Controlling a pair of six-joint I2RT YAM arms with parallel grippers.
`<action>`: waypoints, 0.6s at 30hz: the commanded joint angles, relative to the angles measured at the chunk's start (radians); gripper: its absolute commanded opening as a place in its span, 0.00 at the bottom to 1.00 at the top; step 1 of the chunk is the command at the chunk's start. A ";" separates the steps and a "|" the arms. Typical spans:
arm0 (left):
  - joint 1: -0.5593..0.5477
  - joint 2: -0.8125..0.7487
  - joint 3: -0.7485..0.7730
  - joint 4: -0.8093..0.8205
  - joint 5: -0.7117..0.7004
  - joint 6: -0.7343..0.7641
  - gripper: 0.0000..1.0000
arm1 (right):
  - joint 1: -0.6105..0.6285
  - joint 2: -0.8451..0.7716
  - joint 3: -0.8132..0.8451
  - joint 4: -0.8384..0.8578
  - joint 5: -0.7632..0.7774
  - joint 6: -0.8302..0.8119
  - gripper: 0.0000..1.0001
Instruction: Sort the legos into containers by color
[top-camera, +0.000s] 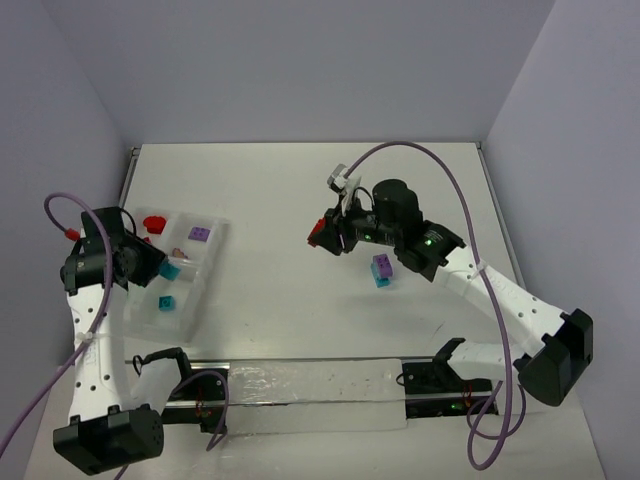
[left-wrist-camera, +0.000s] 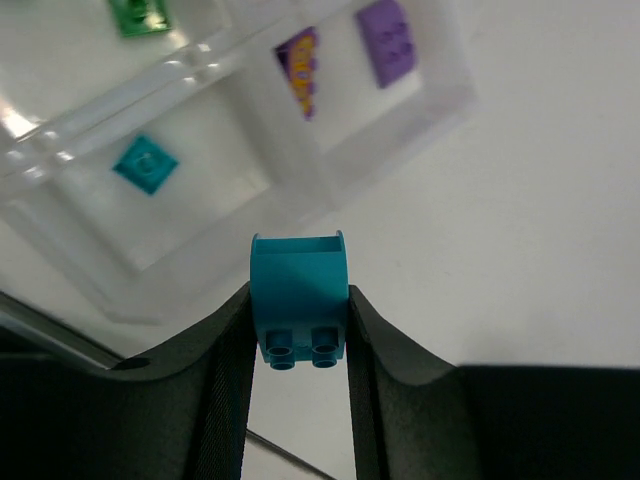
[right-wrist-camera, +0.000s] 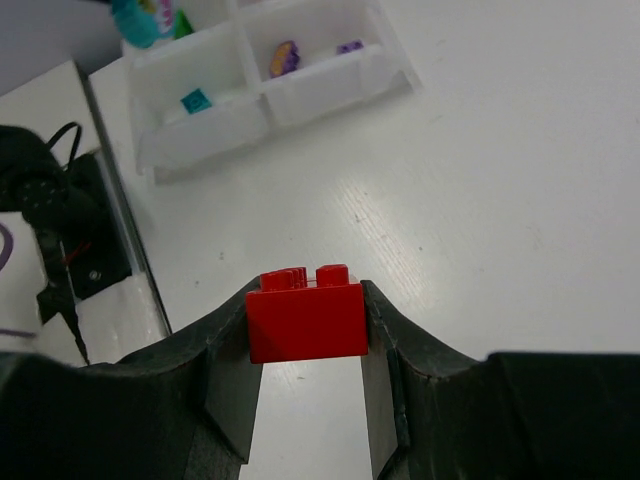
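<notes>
Left wrist view: left gripper (left-wrist-camera: 298, 305) clamped on glossy studded cyan brick (left-wrist-camera: 298, 272), clear divided tray (left-wrist-camera: 195, 68) at left; right wrist view: right gripper (right-wrist-camera: 306, 335) clamped on blocky red brick (right-wrist-camera: 305, 318) over smooth white table (right-wrist-camera: 480, 200).

We find the tray (top-camera: 203, 288) by the table's (top-camera: 300, 180) left edge, one brick (top-camera: 166, 302) in a near compartment, other bricks (top-camera: 199, 234) in far ones. The left gripper (top-camera: 168, 270), gripping a brick (left-wrist-camera: 298, 290), hangs at the tray's left side. A stacked pair (top-camera: 382, 269) lies right of the table's middle; the right gripper (top-camera: 322, 232), gripping another brick (right-wrist-camera: 305, 322), hangs behind and left of it.
</notes>
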 joint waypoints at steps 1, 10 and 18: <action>0.006 -0.006 -0.089 -0.059 -0.169 -0.044 0.00 | 0.021 0.010 0.039 -0.099 0.201 0.083 0.00; 0.006 0.091 -0.162 0.034 -0.204 -0.066 0.21 | 0.019 0.003 0.085 -0.220 0.356 0.133 0.00; 0.006 0.094 -0.144 0.070 -0.170 -0.025 0.90 | 0.019 -0.012 0.092 -0.228 0.311 0.157 0.00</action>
